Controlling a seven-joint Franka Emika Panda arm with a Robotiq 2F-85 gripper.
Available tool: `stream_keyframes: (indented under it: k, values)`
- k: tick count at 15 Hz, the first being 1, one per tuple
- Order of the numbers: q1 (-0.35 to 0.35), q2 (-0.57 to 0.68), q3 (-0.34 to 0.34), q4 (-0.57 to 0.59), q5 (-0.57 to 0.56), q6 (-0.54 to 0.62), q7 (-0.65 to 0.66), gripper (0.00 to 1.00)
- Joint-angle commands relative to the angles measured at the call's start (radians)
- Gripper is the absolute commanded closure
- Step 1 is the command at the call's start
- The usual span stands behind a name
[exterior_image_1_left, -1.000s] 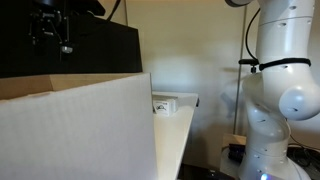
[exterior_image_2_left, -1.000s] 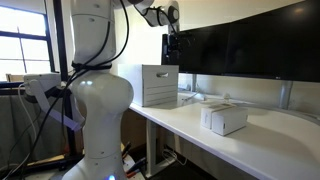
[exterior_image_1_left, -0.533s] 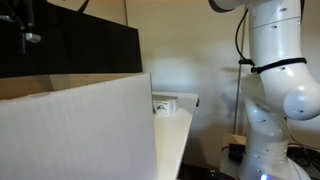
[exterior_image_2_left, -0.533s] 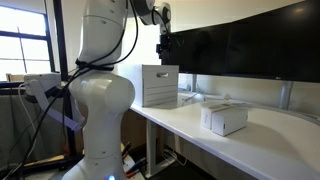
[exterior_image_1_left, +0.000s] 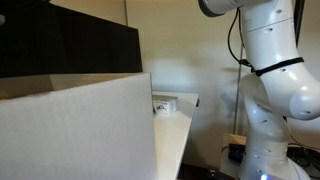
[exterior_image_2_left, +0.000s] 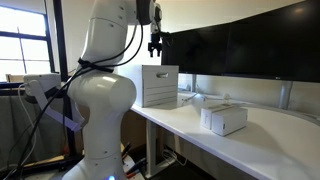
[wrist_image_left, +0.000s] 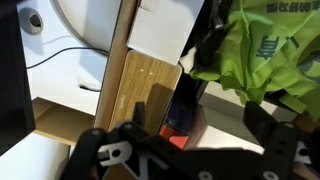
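The black two-finger gripper (exterior_image_2_left: 156, 44) hangs in the air with its fingers spread wide and nothing between them. It is above the tall white cardboard box (exterior_image_2_left: 160, 86), which stands upright at the end of the white desk (exterior_image_2_left: 275, 140). In this exterior view the box lies straight below the fingertips, apart from them, with its long axis vertical. In the wrist view the fingers (wrist_image_left: 98, 152) frame a crumpled green plastic bag (wrist_image_left: 262, 55) beside a light wooden panel (wrist_image_left: 143, 95). Whether the bag sits inside the box I cannot tell.
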Motion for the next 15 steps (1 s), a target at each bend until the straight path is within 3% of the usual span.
stream_keyframes:
  k: [1,7,15]
  values:
    - [0.027,0.099,0.011,0.127,-0.032,-0.059,-0.063,0.0]
    - [0.086,0.209,0.001,0.272,-0.045,-0.125,-0.123,0.0]
    - [0.088,0.203,-0.007,0.284,-0.058,-0.125,-0.122,0.0]
